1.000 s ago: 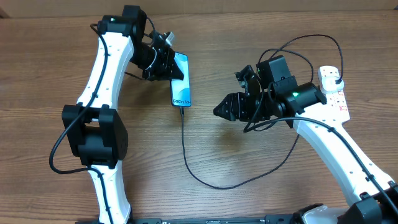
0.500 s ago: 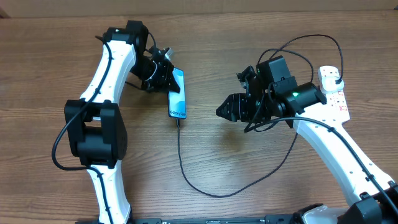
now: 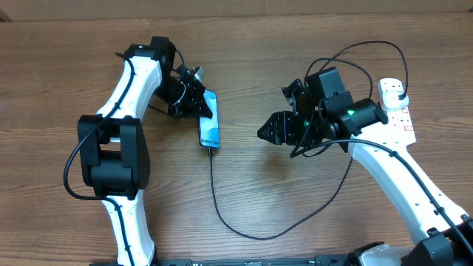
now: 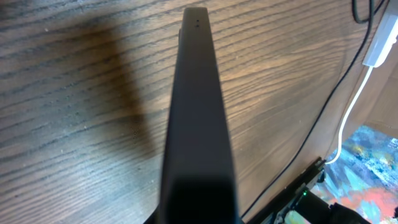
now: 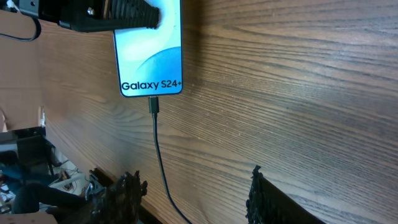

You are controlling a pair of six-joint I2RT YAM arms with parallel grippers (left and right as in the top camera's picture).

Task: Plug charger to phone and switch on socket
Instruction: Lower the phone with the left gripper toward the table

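My left gripper (image 3: pixel 198 103) is shut on the upper end of the phone (image 3: pixel 210 124). The phone is tilted so its light blue screen faces right. In the left wrist view only its dark edge (image 4: pixel 198 112) shows. The right wrist view shows the phone (image 5: pixel 149 50) with "Galaxy S24+" text and the charger's small plug tip (image 5: pixel 155 106) seated in its lower end. The charger cable (image 3: pixel 222 210) loops across the table toward the white socket (image 3: pixel 399 111) at the far right. My right gripper (image 3: pixel 267 131) hangs open and empty to the right of the phone.
A thin white cord (image 4: pixel 357 99) runs off the table's edge in the left wrist view. The black cable arcs above the right arm (image 3: pixel 369 46). Bare wood (image 3: pixel 295 192) lies between the two arms.
The left gripper has carried the phone slightly left and toward the front, turning it more on edge. The cable's loop followed. The right arm has barely moved.
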